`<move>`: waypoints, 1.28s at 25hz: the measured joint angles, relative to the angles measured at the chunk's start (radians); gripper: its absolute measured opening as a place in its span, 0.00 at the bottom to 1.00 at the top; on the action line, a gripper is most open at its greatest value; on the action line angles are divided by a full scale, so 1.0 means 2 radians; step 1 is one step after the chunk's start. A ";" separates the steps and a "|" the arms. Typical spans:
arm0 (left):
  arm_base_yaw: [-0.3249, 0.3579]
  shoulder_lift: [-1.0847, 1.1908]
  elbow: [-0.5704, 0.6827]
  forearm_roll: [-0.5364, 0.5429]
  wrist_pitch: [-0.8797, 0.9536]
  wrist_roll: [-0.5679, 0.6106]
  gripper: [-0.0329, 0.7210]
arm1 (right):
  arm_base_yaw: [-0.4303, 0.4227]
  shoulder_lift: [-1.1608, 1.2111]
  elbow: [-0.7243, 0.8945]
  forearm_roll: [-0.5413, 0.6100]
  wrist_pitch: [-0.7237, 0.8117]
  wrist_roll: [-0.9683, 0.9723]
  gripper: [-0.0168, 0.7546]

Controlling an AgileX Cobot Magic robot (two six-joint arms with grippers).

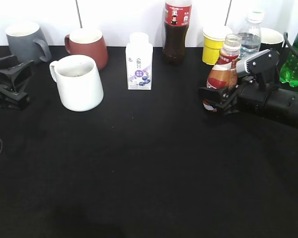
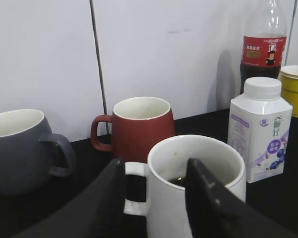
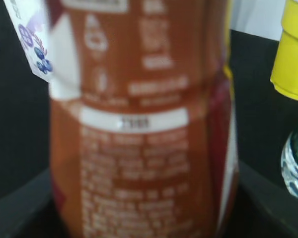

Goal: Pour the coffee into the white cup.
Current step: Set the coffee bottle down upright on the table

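Coffee bottle (image 1: 221, 72), orange-brown wrap, seemingly uncapped, upright in right tool (image 1: 214, 99).

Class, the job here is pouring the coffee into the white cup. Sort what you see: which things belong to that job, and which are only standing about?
Belong to the job:
coffee bottle
white cup
right gripper, around the bottle

Standing about:
grey mug
red mug
milk carton
cola bottle
yellow cup
water bottle
green bottle

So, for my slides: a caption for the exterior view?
Right gripper around the coffee bottle, white cup waiting across the black table.
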State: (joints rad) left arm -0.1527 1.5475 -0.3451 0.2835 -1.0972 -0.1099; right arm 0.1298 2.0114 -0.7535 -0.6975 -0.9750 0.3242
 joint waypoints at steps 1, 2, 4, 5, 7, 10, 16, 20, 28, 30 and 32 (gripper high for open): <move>0.000 0.000 0.000 0.000 -0.001 0.000 0.46 | 0.000 0.000 0.000 0.000 0.002 0.000 0.70; 0.000 0.000 0.000 0.000 -0.003 0.000 0.46 | 0.000 0.000 0.000 0.001 0.003 0.000 0.70; 0.000 0.000 0.000 0.001 -0.007 0.000 0.46 | 0.000 0.000 0.000 0.002 0.005 0.000 0.70; 0.000 0.000 0.000 0.001 -0.009 0.000 0.46 | 0.000 0.000 -0.001 0.002 0.007 0.000 0.70; 0.000 0.000 0.000 0.004 -0.009 0.000 0.46 | 0.000 0.000 -0.001 0.003 0.010 0.000 0.70; 0.000 0.000 0.000 0.017 -0.010 0.000 0.46 | 0.000 0.000 -0.003 0.004 0.014 -0.004 0.70; 0.000 0.000 0.000 0.020 -0.010 0.000 0.46 | 0.000 0.000 -0.003 0.007 0.015 -0.041 0.70; 0.000 0.000 0.000 0.020 -0.010 0.000 0.46 | 0.000 0.000 -0.003 0.011 0.019 -0.045 0.74; 0.000 0.000 0.000 0.020 -0.010 0.000 0.46 | 0.000 -0.014 0.002 0.011 0.056 -0.021 0.82; 0.000 0.000 0.000 0.020 -0.010 0.000 0.46 | 0.000 -0.026 0.010 0.011 0.071 -0.019 0.82; 0.000 0.000 0.000 0.020 -0.009 0.000 0.46 | 0.000 -0.036 0.012 0.006 0.096 -0.016 0.82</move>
State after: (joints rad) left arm -0.1527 1.5475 -0.3451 0.3237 -1.1143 -0.1099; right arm 0.1298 1.9393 -0.7285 -0.6865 -0.7828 0.2913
